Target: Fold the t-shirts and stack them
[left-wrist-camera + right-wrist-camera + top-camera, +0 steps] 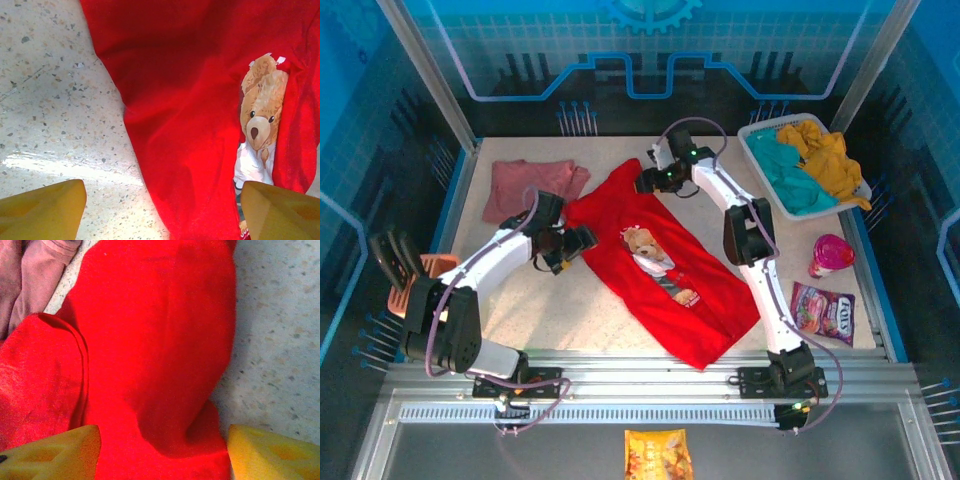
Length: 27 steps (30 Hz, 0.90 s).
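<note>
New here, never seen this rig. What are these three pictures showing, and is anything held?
Two robot arms, left and right, are bolted at the near edge of the table. One picture looks from above and behind them. The other two come from wrist cameras, with yellow fingertips at the bottom. On the table lie a red t-shirt with a teddy-bear print, a folded pink t-shirt, a basket of clothes, a pink cup and a candy bag. Both arms' jaws stand open at the red t-shirt; nothing is held.

1. Tabletop [565, 315]: beige speckled stone look, blue trim down both sides.
2. Back wall [520, 50]: blue grid panel, gear graphic [650, 12] top centre.
3. Aluminium rails [650, 378] along near edge.
4. Bright glare patch [60, 167] on tabletop.
</note>
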Available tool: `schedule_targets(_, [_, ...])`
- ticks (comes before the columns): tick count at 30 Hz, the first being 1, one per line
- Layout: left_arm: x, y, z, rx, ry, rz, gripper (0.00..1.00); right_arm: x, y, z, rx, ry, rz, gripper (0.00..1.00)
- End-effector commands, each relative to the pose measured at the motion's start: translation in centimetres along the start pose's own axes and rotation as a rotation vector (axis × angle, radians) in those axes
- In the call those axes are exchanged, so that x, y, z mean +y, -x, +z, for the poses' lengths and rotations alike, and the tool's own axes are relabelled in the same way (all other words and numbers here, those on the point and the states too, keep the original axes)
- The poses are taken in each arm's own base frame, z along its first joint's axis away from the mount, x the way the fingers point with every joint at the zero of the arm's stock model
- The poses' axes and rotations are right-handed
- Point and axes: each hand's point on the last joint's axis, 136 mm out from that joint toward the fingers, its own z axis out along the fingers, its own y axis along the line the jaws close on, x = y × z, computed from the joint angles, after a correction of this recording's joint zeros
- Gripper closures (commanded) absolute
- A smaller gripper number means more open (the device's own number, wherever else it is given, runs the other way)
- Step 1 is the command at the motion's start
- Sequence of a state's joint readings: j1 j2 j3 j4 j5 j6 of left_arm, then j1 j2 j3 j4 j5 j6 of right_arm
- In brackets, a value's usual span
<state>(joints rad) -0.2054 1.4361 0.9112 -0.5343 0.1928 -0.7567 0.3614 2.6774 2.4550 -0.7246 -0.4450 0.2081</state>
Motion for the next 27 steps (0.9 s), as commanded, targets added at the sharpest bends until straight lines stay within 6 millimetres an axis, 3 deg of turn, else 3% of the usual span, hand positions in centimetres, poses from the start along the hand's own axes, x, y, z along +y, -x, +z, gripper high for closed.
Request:
schedule_targets(1, [0.2, -0.6, -0.3, 0.012, -0.028, 0.002, 0.19, 0.1, -1.9, 2.6, 0.057, -0.003, 0.02, 0.36])
schedule_targets(7, [0.6, -0.7, -0.5, 0.006, -0.03, -0.004, 0.19, 0.6, -0.8, 3.0, 0.019, 0.002, 0.031, 0.64])
schedule_targets(9, [0.6, -0.8, -0.6, 0.005, -0.039, -0.005, 0.19, 0.0, -0.1, 2.6, -0.006, -0.036, 0.039, 0.86])
schedule_targets(11, [0.4, -0.8, -0.6, 0.005, -0.048, -0.009, 0.2, -0.9, 0.8, 1.8, -0.037, -0.078, 0.063, 0.98])
schedule_targets(20, [-0.1, -1.0, -0.1, 0.018, -0.085, -0.032, 0.22, -7.7, 5.5, -5.3, -0.243, -0.207, 0.29, 1.0])
schedule_targets(24, [-0.8, -1.0, 0.4, 0.033, -0.111, -0.038, 0.23, -11.8, 5.4, -7.8, -0.281, -0.263, 0.445, 1.0])
schedule_targets(27, [-1.6, -1.2, 0.8, 0.046, -0.115, -0.019, 0.23, -15.0, 4.1, -9.8, -0.286, -0.349, 0.554, 1.0])
